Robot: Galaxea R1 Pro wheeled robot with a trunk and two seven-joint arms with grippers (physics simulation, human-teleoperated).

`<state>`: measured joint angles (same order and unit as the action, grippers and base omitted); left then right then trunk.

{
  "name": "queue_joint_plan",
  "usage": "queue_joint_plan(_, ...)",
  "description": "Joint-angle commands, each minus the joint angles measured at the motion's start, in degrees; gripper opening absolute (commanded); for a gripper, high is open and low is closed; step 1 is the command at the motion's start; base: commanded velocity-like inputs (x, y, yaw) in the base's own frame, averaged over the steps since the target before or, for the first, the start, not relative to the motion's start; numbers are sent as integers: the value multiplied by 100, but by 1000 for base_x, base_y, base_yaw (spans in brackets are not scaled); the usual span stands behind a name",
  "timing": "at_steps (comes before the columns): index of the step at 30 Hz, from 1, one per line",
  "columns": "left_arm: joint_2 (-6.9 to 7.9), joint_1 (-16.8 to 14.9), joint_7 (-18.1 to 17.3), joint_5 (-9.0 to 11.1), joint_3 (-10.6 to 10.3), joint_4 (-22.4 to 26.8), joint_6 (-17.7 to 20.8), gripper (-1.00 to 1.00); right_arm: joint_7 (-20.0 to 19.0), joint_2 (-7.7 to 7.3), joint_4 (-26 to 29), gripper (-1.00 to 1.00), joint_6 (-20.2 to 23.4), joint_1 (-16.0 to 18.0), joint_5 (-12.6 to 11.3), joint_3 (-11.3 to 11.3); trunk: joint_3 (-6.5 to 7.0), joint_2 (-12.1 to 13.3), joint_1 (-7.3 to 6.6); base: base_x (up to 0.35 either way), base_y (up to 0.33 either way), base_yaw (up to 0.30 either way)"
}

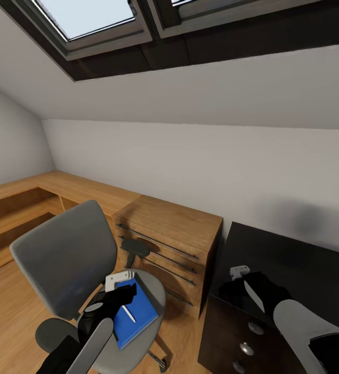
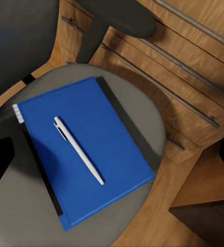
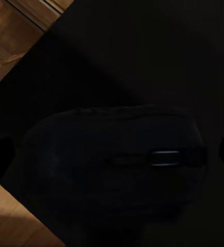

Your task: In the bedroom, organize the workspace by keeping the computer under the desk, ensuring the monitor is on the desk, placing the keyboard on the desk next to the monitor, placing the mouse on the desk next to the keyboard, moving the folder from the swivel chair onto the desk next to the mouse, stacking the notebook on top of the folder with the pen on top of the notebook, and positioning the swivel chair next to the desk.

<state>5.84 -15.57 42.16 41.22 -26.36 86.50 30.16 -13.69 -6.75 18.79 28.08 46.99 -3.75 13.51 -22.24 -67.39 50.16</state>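
Observation:
The grey swivel chair (image 1: pixel 65 254) stands left of a wooden chest. On its seat (image 2: pixel 149 116) lies the blue folder (image 1: pixel 141 316) (image 2: pixel 117 139), and the white pen (image 1: pixel 128 313) (image 2: pixel 78 150) rests on top of it. A dark edge runs along one side of the folder. My left gripper (image 1: pixel 121 295) hovers open just above the folder. My right gripper (image 1: pixel 231 289) is open over the near left corner of the black desk (image 1: pixel 294 259), its fingers straddling the black mouse (image 3: pixel 117 164) without touching it. Computer, monitor and notebook are out of view; only a corner of the keyboard shows on the desk.
A light wooden chest (image 1: pixel 174 223) with bar handles stands between chair and desk. Low wooden shelving (image 1: pixel 13 208) runs along the left wall. The desk's drawers with silver knobs (image 1: pixel 246 349) face me. The sloped ceiling holds skylights (image 1: pixel 86 15).

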Motion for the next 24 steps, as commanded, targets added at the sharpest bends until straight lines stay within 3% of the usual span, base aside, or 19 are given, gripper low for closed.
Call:
queue_joint_plan(1,5,-7,54,44,-11,8,7,100,-2,-14,10,100,31,3,-38,37,-7,-5,0,0,0,0)
queue_joint_plan(24,5,-7,55,44,-1,8,7,100,-2,-28,10,100,82,3,-36,50,-7,-5,0,0,0,0)
